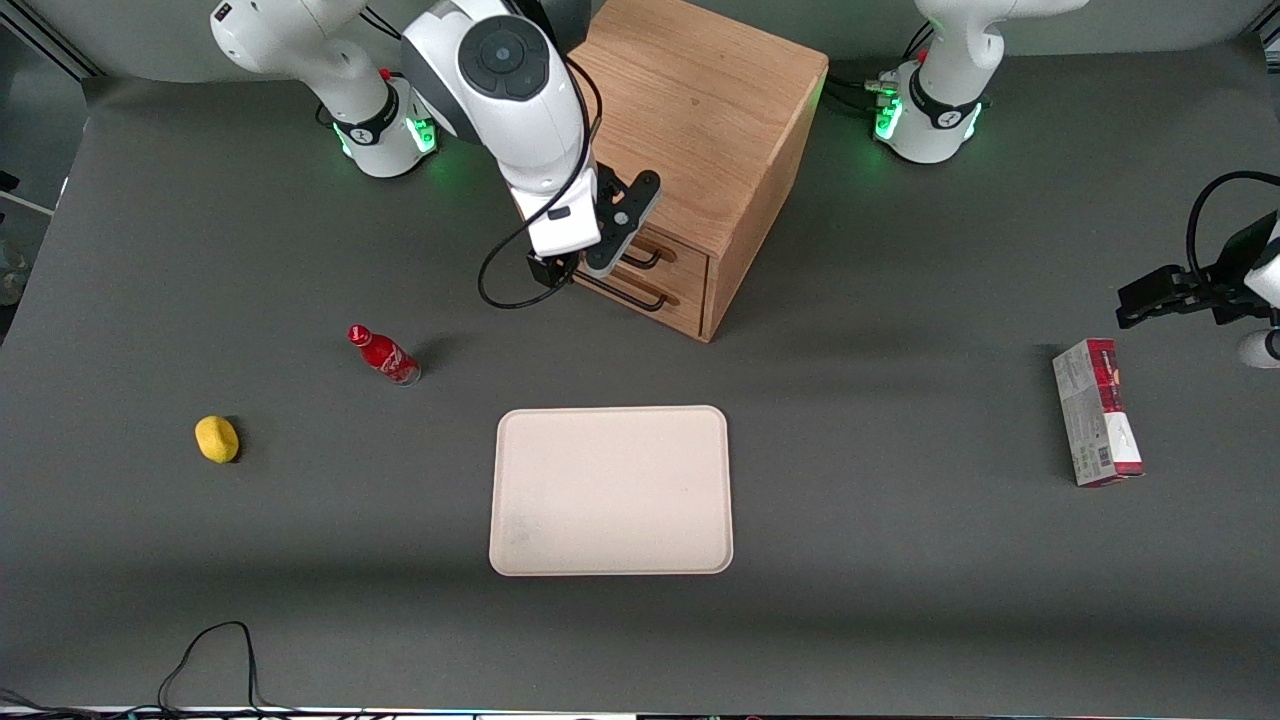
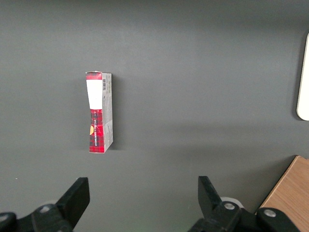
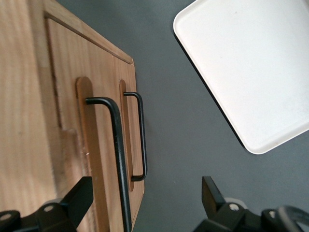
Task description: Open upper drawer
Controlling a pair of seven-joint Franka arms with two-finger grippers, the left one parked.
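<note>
The wooden cabinet (image 1: 700,110) stands at the back of the table. Its upper drawer (image 1: 685,262) (image 3: 67,96) sits flush with the lower drawer (image 1: 680,300) beneath it. My right gripper (image 1: 608,245) (image 3: 145,193) hangs open right in front of the upper drawer's face, reaching down over the cabinet's top front edge. The upper drawer's black wire handle (image 3: 119,159) runs between the two fingers, close to one fingertip (image 3: 79,195) and untouched by either. The lower drawer's handle (image 3: 142,140) (image 1: 632,295) lies farther down. In the front view the gripper hides part of the upper handle (image 1: 648,258).
A cream tray (image 1: 610,490) (image 3: 241,72) lies on the table nearer the front camera than the cabinet. A red bottle (image 1: 384,355) and a yellow lemon (image 1: 217,439) lie toward the working arm's end. A red and white box (image 1: 1096,412) (image 2: 99,112) lies toward the parked arm's end.
</note>
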